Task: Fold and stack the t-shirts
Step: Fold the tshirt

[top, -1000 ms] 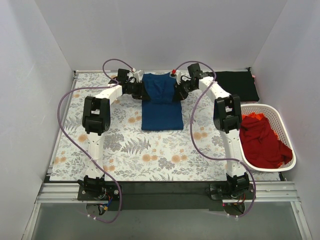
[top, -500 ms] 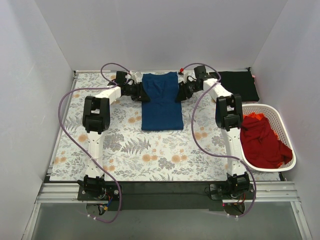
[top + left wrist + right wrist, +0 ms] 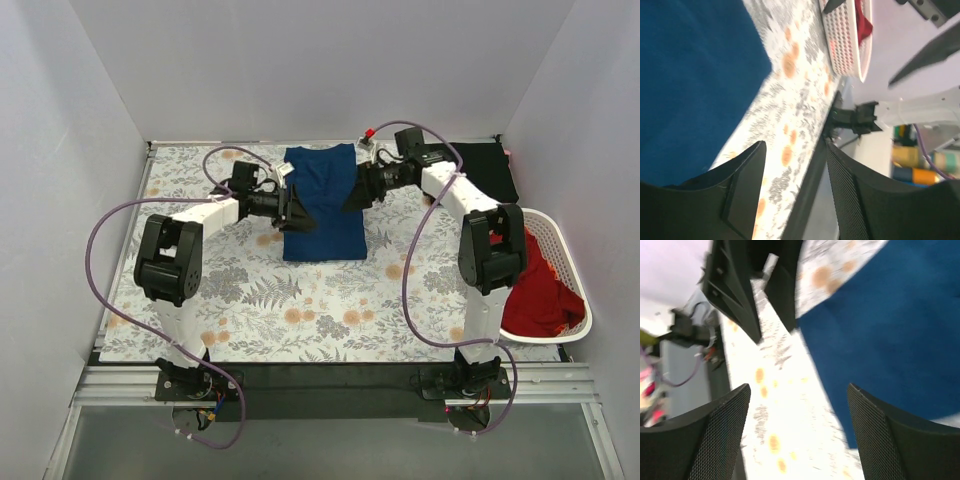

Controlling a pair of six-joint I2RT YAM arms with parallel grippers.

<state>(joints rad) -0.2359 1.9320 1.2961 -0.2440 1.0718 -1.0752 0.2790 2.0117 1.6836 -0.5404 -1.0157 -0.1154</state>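
Note:
A navy blue t-shirt [image 3: 322, 200] lies flat as a long folded rectangle at the back middle of the table. My left gripper [image 3: 298, 212] hovers at its left edge, open, with nothing between the fingers. Open and empty too, my right gripper [image 3: 352, 195] is at the shirt's right edge. In the left wrist view the navy cloth [image 3: 690, 75] fills the upper left beyond my left gripper [image 3: 795, 150]. The right wrist view shows the navy cloth [image 3: 890, 315] at upper right, past my right gripper [image 3: 799, 390]. A black t-shirt [image 3: 485, 165] lies folded at the back right. A red t-shirt [image 3: 540, 295] sits in the basket.
The white slotted basket [image 3: 572, 330] stands at the right edge, partly behind my right arm. The floral table cover [image 3: 300, 310] spans the table. White walls close in the back and both sides. Purple cables loop off both arms.
Both grippers let go of the navy shirt near its middle and opened. The shirt now lies flat. Both arms drew up from the shirt's middle.

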